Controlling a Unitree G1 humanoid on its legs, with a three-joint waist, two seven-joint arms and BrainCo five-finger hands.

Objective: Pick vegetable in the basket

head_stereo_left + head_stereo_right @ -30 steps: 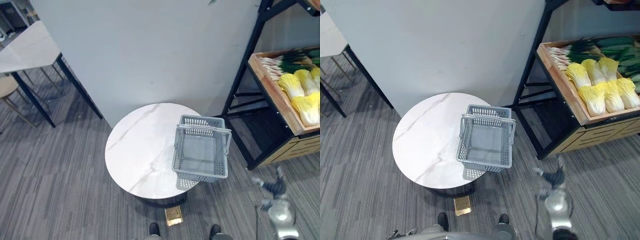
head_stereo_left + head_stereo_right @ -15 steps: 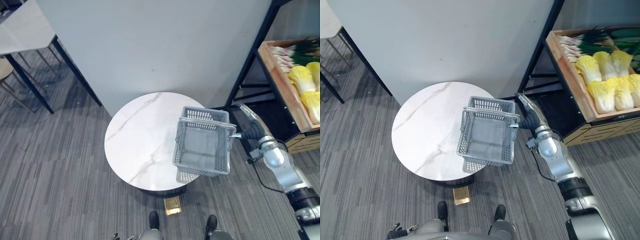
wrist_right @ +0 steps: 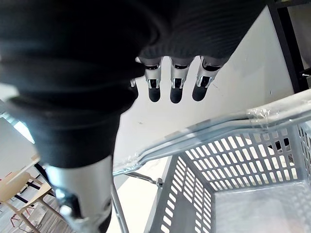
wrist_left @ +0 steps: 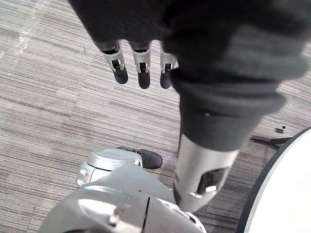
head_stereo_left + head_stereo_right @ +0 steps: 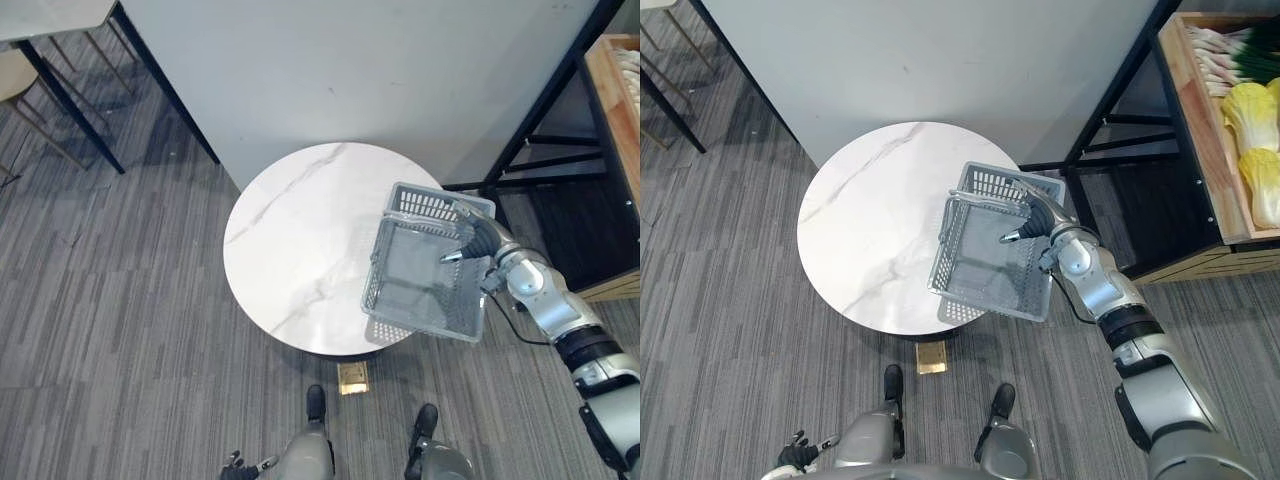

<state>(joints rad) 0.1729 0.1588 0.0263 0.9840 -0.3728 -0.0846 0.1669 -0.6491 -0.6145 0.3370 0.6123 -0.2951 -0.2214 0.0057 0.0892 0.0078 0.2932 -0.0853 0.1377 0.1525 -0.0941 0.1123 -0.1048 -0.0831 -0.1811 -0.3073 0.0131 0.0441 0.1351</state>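
An empty grey plastic basket [image 5: 992, 262] sits on the right edge of the round white marble table [image 5: 868, 222], partly overhanging it. Its two handles [image 3: 218, 127] stand together above it. My right hand [image 5: 1045, 222] is at the basket's far right corner, open, with its straight fingers [image 3: 175, 92] just above the handles and not round them. Yellow napa cabbages [image 5: 1258, 150] and green onions [image 5: 1230, 62] lie in a wooden crate [image 5: 1200, 130] on the black shelf to the right. My left hand [image 5: 796, 456] is held a little above table height, left of my legs, its fingers [image 4: 141, 73] relaxed and empty.
A pale wall [image 5: 350, 70] rises right behind the table. The black shelf frame [image 5: 540, 130] stands close to the basket's right. A dark-legged table and chairs [image 5: 60, 70] are at the far left. Grey striped carpet [image 5: 110, 320] surrounds the table.
The camera has shifted. My right hand has come in from beside the basket's right end to above its handles at the far right corner. The basket stays on the table.
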